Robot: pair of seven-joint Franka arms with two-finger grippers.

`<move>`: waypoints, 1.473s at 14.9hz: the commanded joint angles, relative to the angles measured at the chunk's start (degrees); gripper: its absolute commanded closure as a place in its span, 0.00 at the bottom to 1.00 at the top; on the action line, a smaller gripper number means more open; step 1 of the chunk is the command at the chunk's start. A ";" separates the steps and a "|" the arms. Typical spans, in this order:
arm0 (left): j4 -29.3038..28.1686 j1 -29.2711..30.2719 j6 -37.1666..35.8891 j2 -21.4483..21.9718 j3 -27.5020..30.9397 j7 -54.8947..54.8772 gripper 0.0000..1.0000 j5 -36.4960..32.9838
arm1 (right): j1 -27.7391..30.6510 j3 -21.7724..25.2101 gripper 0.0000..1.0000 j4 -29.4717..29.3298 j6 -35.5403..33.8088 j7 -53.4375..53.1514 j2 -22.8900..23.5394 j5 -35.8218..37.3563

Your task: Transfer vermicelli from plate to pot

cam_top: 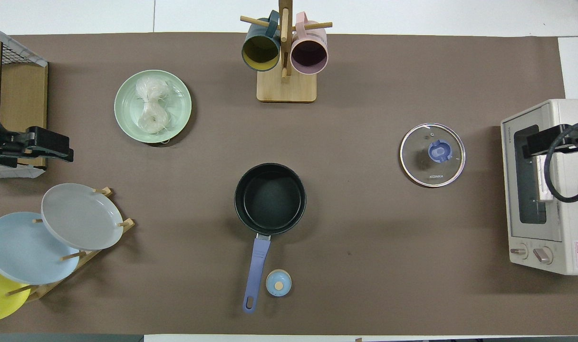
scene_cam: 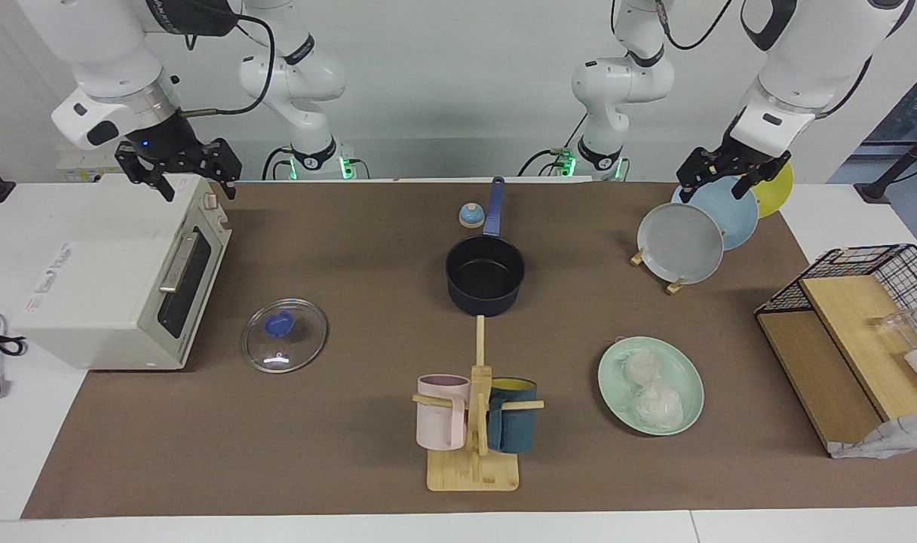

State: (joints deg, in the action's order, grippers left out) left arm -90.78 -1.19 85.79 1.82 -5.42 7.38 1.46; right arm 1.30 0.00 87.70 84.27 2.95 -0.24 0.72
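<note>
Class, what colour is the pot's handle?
Blue; the pot handle shows best in the overhead view.

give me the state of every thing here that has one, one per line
pot: upright, empty, lid off
glass lid: flat on the table, knob up
vermicelli: two clumps on the plate
plate: flat, holding both clumps
toaster oven: door shut
pink mug: hung on the rack
teal mug: hung on the rack
left gripper: open
right gripper: open
</note>
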 commanded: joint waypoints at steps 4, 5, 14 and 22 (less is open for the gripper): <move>0.08 0.04 -0.18 0.38 0.14 -0.96 0.00 0.65 | 0.81 -0.17 0.00 1.34 -0.51 1.27 -1.61 -0.81; 0.08 -0.04 0.08 0.38 0.23 -0.79 0.00 0.65 | 0.99 -0.17 0.00 1.34 -0.51 1.27 -1.61 -0.81; -0.01 -0.22 2.72 0.03 0.23 -0.26 0.00 2.32 | 1.08 0.09 0.00 1.51 -1.48 1.36 -1.70 -0.72; 1.66 -0.83 6.58 -7.52 0.14 -0.17 0.00 2.32 | 0.90 -0.35 0.00 5.81 -1.04 2.41 -3.62 -1.77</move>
State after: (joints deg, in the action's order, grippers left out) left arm -90.72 -1.25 90.87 -2.52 -5.66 7.18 3.27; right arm 1.20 -0.21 89.38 83.09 3.00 -0.98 0.35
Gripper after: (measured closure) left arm 0.000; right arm 0.000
